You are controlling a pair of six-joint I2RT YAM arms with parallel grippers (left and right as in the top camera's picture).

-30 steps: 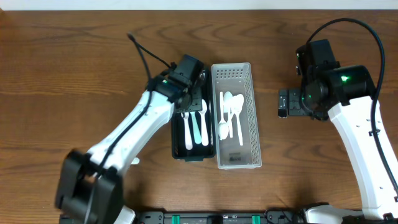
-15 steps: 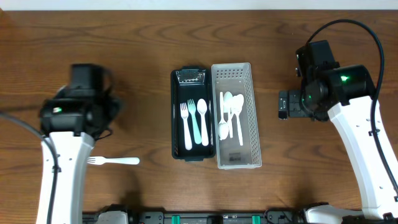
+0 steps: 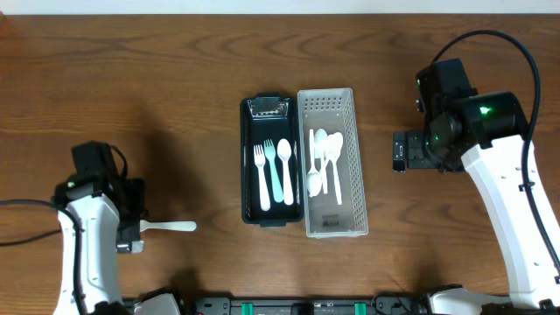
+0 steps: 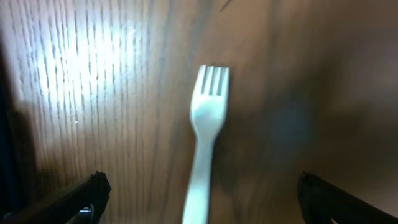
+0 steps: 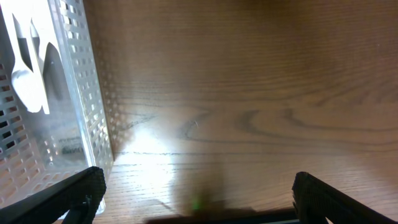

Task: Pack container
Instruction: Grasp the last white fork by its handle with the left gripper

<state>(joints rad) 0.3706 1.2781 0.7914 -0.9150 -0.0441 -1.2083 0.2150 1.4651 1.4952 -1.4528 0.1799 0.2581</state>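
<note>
1. Lying flat on the wooden table [image 3: 350, 52] at its near left, well apart from both containers, the loose fork [image 3: 175, 226] is plain white plastic with its handle pointing right. The left gripper [image 3: 131, 232] covers its tine end. At the centre, a black tray [image 3: 246, 175] holds a smaller white fork [image 3: 261, 171], a pale green utensil [image 3: 273, 173] and a white spoon [image 3: 285, 166]. Touching the tray's right side is a pale perforated basket [image 3: 357, 175] of white spoons [image 3: 325, 162]. The right gripper [image 3: 398, 149] sits right of the basket.
2. Left wrist view: the loose fork [image 4: 208, 112] is blurred, with its tines at the far end. Its handle runs near, between dark fingers [image 4: 87, 193] spread wide and touching nothing.
3. Right wrist view: the fingers [image 5: 78, 193] stand wide apart and empty over bare wood. The basket [image 5: 81, 93] wall is at the left.
</note>
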